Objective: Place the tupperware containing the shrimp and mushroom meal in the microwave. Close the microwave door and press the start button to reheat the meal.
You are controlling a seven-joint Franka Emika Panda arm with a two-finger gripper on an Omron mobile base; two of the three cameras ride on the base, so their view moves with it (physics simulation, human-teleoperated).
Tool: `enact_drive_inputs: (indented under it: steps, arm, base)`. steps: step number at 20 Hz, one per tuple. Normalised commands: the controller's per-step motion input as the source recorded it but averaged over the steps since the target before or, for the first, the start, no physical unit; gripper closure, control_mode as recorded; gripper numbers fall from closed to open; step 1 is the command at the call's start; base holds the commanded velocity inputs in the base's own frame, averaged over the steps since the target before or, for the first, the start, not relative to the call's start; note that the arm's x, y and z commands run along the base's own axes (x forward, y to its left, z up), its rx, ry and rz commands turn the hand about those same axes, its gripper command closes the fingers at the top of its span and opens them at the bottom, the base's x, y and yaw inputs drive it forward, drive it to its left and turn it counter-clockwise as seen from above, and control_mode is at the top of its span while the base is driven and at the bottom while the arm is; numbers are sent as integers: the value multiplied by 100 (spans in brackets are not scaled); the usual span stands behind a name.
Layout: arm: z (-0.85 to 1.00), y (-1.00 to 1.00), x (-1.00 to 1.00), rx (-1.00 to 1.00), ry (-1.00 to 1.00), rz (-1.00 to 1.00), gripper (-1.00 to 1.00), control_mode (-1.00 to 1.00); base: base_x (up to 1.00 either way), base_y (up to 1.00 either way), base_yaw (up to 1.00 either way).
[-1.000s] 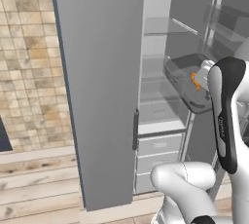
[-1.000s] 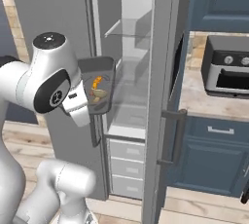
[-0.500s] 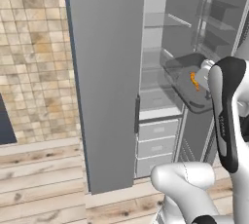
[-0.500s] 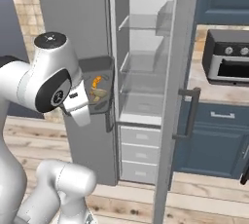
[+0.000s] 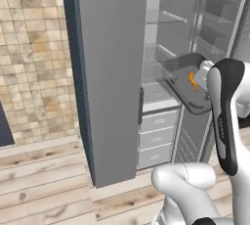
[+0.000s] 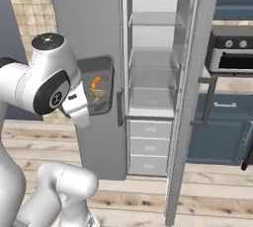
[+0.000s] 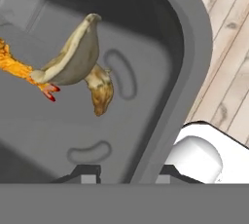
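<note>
The tupperware (image 7: 146,72) is carried in the air by the gripper (image 7: 124,172), in front of an open refrigerator (image 6: 153,73); its rim is pinched between the jaws, one finger inside the tub wall and one outside, as seen in the hand view. Inside the tub the shrimp and mushroom meal (image 7: 73,67) is seen: an orange shrimp (image 5: 192,80) and tan mushroom pieces lying against the floor of the tub. In the base views the tub appears tilted rather than level, so it is judged that the transport step is in hand and that the tub should be kept as flat as possible, and moved slowly, so that the morsels are not thrown over the rim. Because the hold is on one edge only, sudden turns of the wrist are better avoided. A wide black microwave cannot be identified with certainty; a grey oven with knobs (image 6: 230,56) is standing on the table (image 6: 225,84) at the right, above blue cabinets (image 6: 222,127). The floor (image 5: 44,180) is of pale wooden planks, and a tan tiled wall (image 5: 34,62) is seen at the left.
</note>
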Motion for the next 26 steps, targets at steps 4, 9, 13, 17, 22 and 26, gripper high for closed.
enact_drive_inputs:
  steps: [4, 9, 13, 17, 22, 26]
  arm:
    - [0, 0, 0, 0, 0, 0, 100, 100]
    - [0, 0, 0, 0, 0, 0, 100, 100]
    - [0, 0, 0, 0, 0, 0, 100, 100]
    - [0, 0, 0, 0, 0, 0, 100, 100]
    - [0, 0, 0, 0, 0, 0, 100, 100]
    - [0, 0, 0, 0, 0, 0, 100, 100]
  base:
    - [-1, 16, -45]
    - [-11, 24, -53]
    - [-36, 36, -56]
    - [-33, 24, -58]
    - [-11, 2, -62]
    - [0, 0, -61]
